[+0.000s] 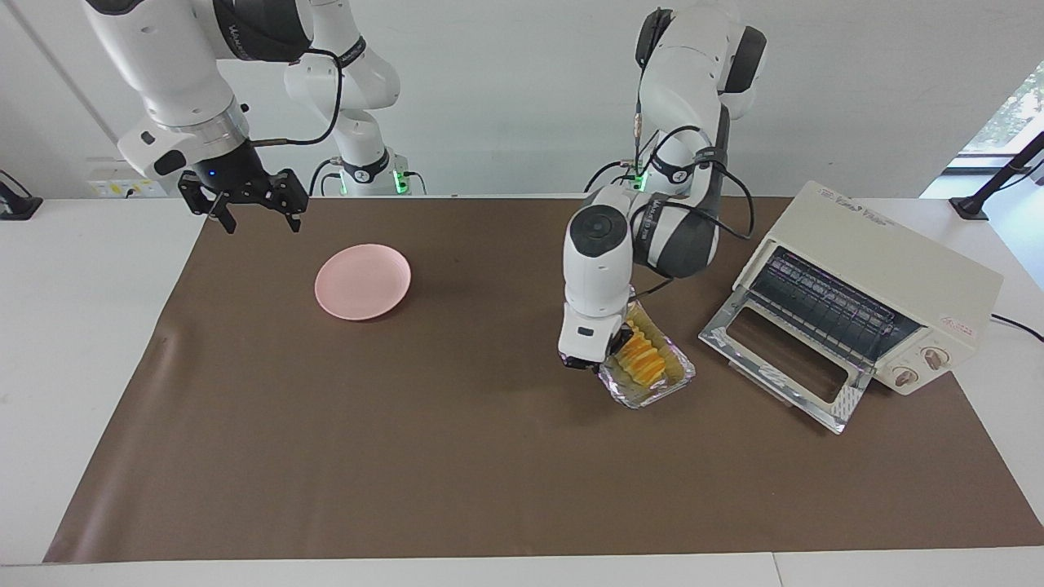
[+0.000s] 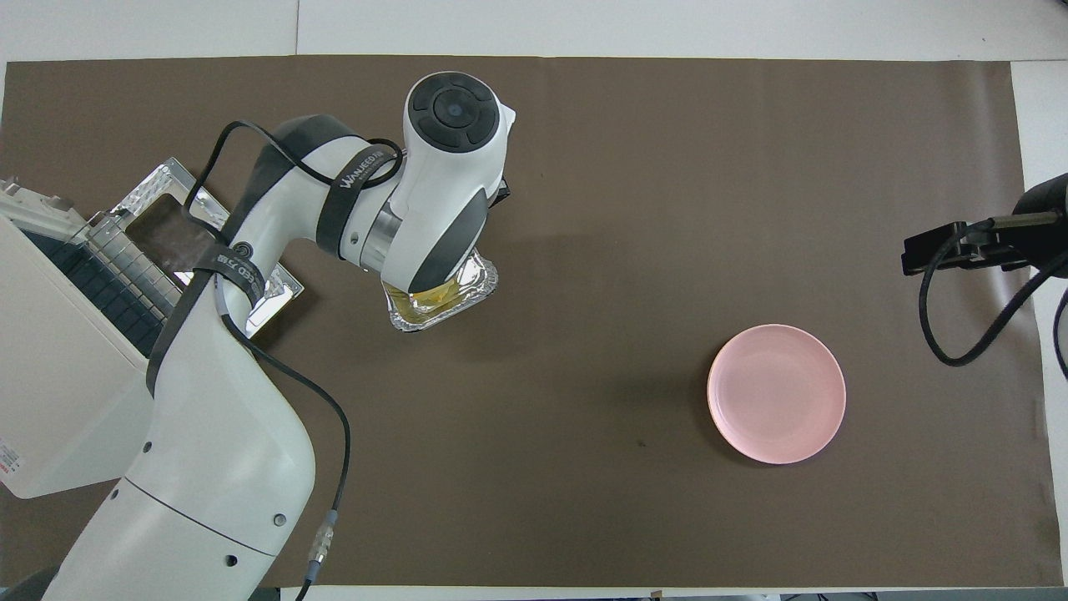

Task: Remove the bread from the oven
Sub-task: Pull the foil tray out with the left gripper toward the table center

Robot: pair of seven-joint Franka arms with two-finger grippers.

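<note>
Left gripper (image 1: pixel 589 364) up over the brown mat (image 1: pixel 489 456), fingers clamped on the rim of the foil tray (image 1: pixel 662 377) at the edge turned toward the right arm's end of the table; fingertips themselves hidden under the wrist in the overhead view. Tray carried tilted in the air, jutting out from the fingers toward the oven (image 1: pixel 877 281). Bread (image 1: pixel 639 356) lying in the tray just beside the closed fingertips, golden-orange, ridged segments showing in the facing view, only a yellow sliver of it peeking from under the wrist in the overhead one (image 2: pixel 430 294). Oven well apart from those fingers, at the left arm's end of the table, drop door (image 1: pixel 779 363) folded down flat onto the mat, wire rack (image 1: pixel 824 306) bare inside. Right gripper (image 1: pixel 254 218) hanging in the air over the middle of the mat's edge at the right arm's end, fingers spread wide apart with nothing between them, arm waiting. Pink plate (image 1: pixel 363 281) on the mat near those open fingers, between them and the tray, well apart from the tray.
</note>
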